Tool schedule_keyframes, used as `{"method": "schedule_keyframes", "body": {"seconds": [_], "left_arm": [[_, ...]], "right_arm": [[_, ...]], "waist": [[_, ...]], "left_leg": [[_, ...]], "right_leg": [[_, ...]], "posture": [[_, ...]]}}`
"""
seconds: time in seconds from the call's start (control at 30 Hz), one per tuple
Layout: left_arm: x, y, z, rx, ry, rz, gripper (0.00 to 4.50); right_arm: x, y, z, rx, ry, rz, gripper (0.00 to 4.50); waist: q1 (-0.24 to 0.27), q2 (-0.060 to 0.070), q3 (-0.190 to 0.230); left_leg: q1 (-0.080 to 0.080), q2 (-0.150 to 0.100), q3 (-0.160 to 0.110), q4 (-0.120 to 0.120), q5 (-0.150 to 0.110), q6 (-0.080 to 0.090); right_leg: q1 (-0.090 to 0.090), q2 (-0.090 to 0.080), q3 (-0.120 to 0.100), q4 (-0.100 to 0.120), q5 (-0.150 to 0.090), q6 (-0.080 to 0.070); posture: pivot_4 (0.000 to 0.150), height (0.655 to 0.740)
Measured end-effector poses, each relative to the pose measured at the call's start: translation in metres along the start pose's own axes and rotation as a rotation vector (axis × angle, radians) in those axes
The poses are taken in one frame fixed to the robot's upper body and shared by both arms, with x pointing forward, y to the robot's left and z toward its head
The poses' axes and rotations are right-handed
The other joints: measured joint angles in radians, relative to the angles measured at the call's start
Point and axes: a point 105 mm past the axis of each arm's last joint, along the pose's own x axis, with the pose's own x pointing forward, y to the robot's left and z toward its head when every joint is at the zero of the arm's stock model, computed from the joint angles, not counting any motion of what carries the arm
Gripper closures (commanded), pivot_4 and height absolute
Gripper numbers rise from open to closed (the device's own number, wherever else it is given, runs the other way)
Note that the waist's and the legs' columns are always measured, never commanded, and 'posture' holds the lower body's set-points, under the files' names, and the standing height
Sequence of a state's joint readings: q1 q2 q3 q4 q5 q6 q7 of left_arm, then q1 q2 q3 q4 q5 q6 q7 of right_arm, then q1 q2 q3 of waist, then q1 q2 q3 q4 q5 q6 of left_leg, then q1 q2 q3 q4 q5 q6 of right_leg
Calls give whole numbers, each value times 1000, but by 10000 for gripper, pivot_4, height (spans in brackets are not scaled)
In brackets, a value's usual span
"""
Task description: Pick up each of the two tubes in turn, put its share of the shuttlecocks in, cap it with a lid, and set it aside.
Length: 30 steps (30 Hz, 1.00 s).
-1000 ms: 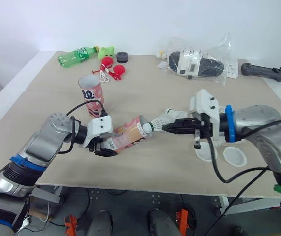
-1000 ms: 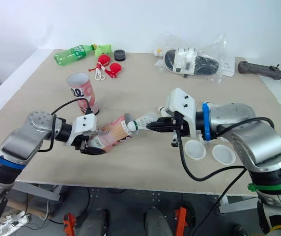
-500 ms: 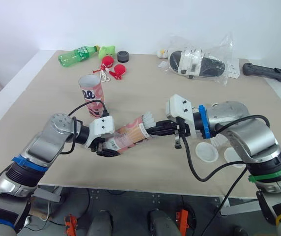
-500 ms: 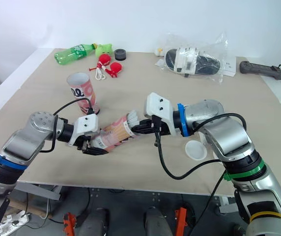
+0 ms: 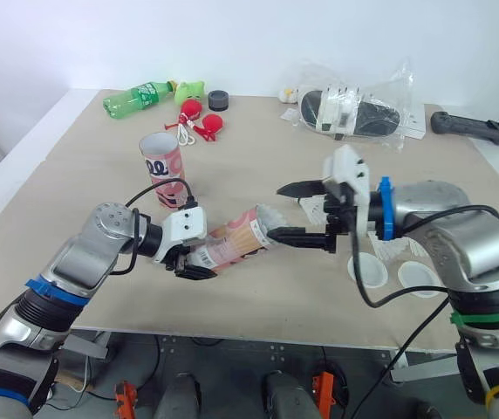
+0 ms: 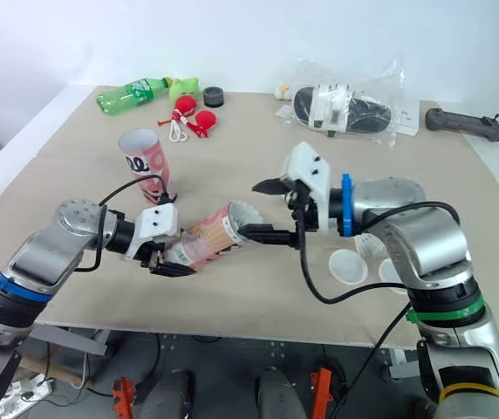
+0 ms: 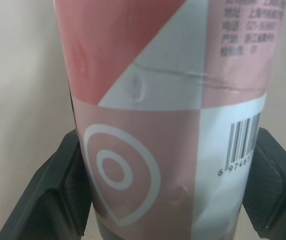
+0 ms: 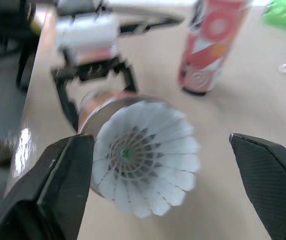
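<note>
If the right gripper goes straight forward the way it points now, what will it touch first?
Most likely the shuttlecock: its feather skirt sticks out of the tube that the left gripper holds, in line between the open fingers of the right gripper. How near it is stays unclear.

Left fingers (image 7: 58,200) clamped shut, right fingers (image 8: 63,180) spread wide, tips facing each other.

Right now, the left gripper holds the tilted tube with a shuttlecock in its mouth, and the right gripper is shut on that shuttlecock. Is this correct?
Not quite: the right gripper is open, its fingers apart on either side of the shuttlecock, as the right wrist view shows. The left gripper does hold the tilted tube.
</note>
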<state>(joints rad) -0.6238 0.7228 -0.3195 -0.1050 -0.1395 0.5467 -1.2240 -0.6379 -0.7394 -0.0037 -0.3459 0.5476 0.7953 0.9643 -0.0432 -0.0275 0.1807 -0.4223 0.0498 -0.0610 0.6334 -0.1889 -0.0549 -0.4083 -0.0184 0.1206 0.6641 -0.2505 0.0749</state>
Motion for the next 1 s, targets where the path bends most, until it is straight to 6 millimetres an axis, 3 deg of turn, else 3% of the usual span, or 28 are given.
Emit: {"method": "schedule_keyframes", "body": {"seconds": [0.07, 0.17, 0.37, 0.6, 0.77, 0.9, 1.0], "left_arm": [[-1, 0, -2, -20, -17, 4, 9611], [-3, 0, -5, -44, -31, 17, 9611], [-4, 2, -10, -40, -36, 32, 9611], [-4, 4, -11, -36, -34, 33, 9611], [-3, 3, -9, -28, -37, 27, 9611], [-3, 3, -9, -26, -37, 24, 9611], [-3, 2, -9, -24, -37, 23, 9611]], "right_arm": [[-16, -6, -9, 51, -10, -111, 617], [-29, -9, -39, 152, 31, -254, 617], [-28, -5, -66, 217, 80, -418, 617], [5, -27, -108, 280, 164, -637, 617], [29, -45, -120, 299, 151, -713, 617], [46, -56, -118, 313, 125, -741, 617], [47, -65, -121, 323, 134, -793, 7962]], "waist": [[0, 0, 0], [-3, 0, 0], [-6, 0, 0], [-9, 1, 0], [-10, 1, 0], [-10, 1, 0], [-11, 1, 0]], "left_leg": [[0, 0, 0, 0, 0, 0], [0, 0, 0, 0, 0, 0], [3, 0, 0, 0, 1, 1], [3, 0, 1, 0, 3, 4], [3, 0, 1, -1, 3, 4], [3, 0, 1, -2, 3, 4], [3, 0, 1, -3, 3, 4]], "right_leg": [[0, 0, 0, 0, 0, 0], [0, 0, 0, 0, 0, -1], [0, 0, 0, 1, 1, -6], [0, 1, 1, 1, 3, -7], [0, 1, 1, 1, 3, -4], [0, 1, 1, 1, 4, -1], [0, 1, 1, 1, 4, -1]], "posture": [[1500, 7400], [1500, 7400], [1500, 7400], [1500, 7400], [1500, 7400], [1500, 7400], [1500, 7400]]}}
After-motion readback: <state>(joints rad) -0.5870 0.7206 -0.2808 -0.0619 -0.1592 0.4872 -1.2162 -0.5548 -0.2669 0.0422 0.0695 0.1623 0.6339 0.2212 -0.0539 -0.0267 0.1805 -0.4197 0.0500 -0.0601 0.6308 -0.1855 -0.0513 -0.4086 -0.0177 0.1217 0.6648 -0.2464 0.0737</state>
